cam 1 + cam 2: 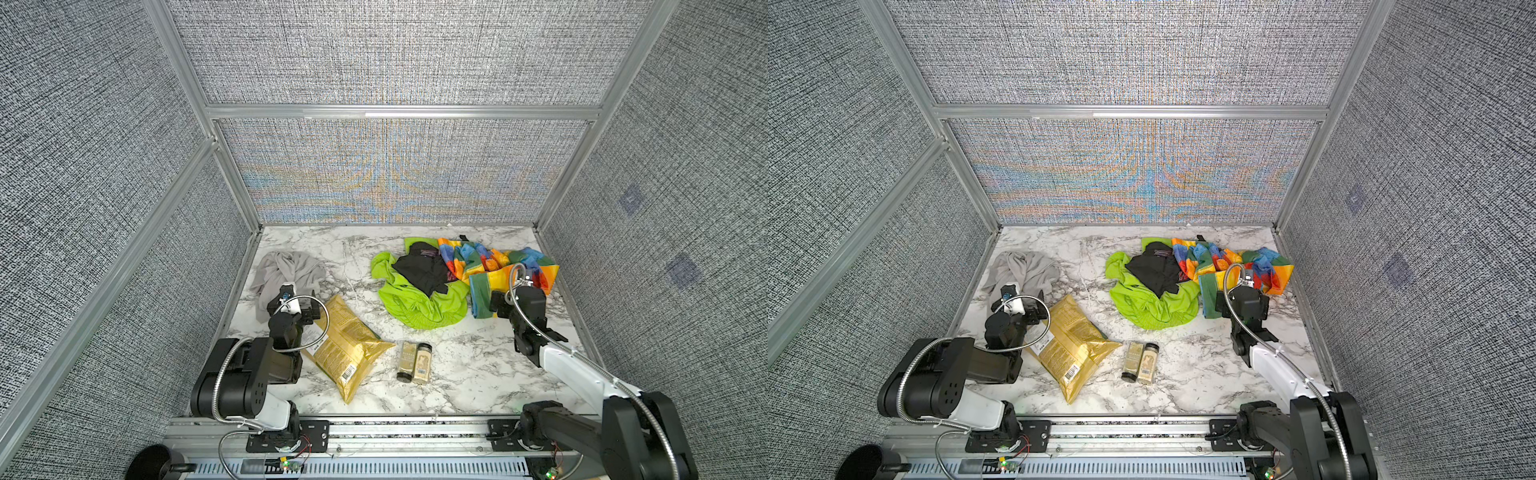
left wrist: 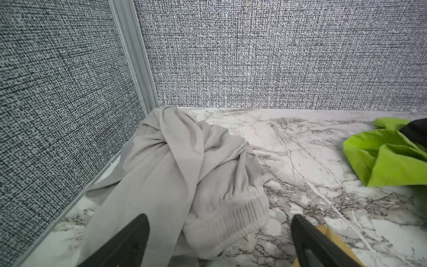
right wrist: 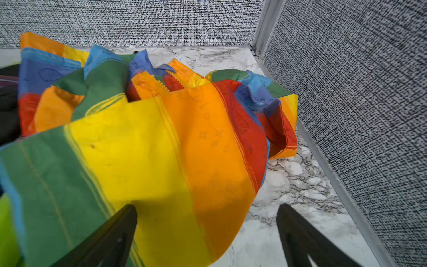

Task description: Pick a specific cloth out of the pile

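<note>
We spotted the light grey cloth (image 1: 286, 270) (image 2: 184, 171) crumpled on its own in the far left corner of the marble table (image 1: 465, 374), ribbed hem showing, well apart from the pile (image 1: 461, 278). That heap sat far right: lime green cloth (image 1: 415, 309) underneath, black fabric (image 1: 419, 270) on top, rainbow-striped cloth (image 1: 490, 259) bunched alongside.

Bright, even light fills the booth.
Shadows fall soft on the marble table (image 1: 457, 386); rainbow moiré ripples over the back wall (image 1: 395, 178) in both top views; the striped cloth (image 3: 161, 150) blurs at one edge.
</note>
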